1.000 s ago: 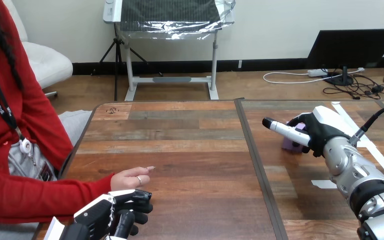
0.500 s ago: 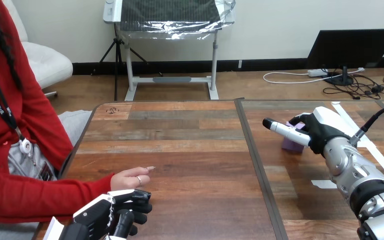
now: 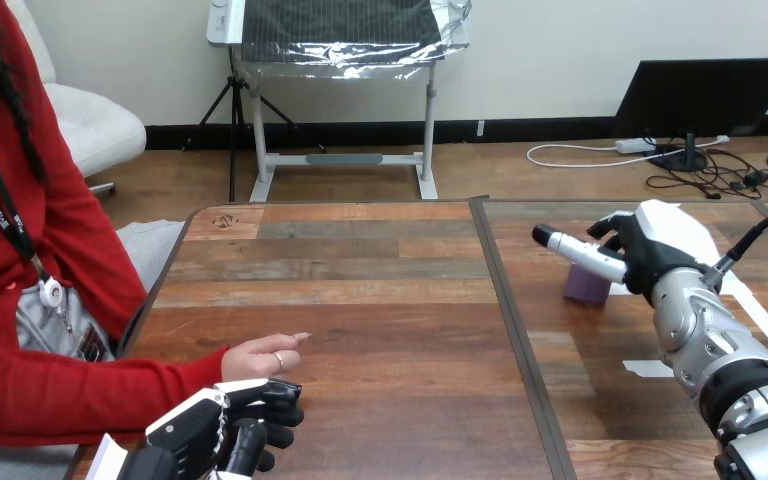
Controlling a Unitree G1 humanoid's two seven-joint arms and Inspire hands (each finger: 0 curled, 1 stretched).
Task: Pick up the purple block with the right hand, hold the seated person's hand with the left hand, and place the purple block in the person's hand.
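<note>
- Table (image 3: 380,300), wooden, is filling the ctr & lower frame. The step in hand, as I read it, is the pick-up at ctr right.
- Right arm (image 3: 705,335) is reaching in from the lower right corner, forearm angling up & left. To do this step well it prob. needs to be lowering the hand straight down rather than sweeping sideways, which could be nudging the block off along the tabletop.
- Right hand (image 3: 660,250) is hovering at ctr right, just above & behind the block. It is released & gripping nothing, w/ one of its fingers (image 3: 575,253) stretching straight out to frame left across the block's top edge. Whether it is touching the block I cannot tell. A good grasp would be bringing thumb & fingers onto opposite side faces, squeezing before lifting, & leaving the underside free for the handover.
- Left hand (image 3: 210,430) is waiting at lower left, half open & holding nothing, digits curling under the palm. It is sitting just below the person's hand in the frame, not wrapping round it, so the hold is not yet made.
- Person's hand (image 3: 260,355) is resting on the table at lower left, fingertips pointing to frame right, holding nothing.
- Purple block (image 3: 587,285) is sitting upright on the table at ctr right, under the right hand, well apart from the person's hand.
</note>
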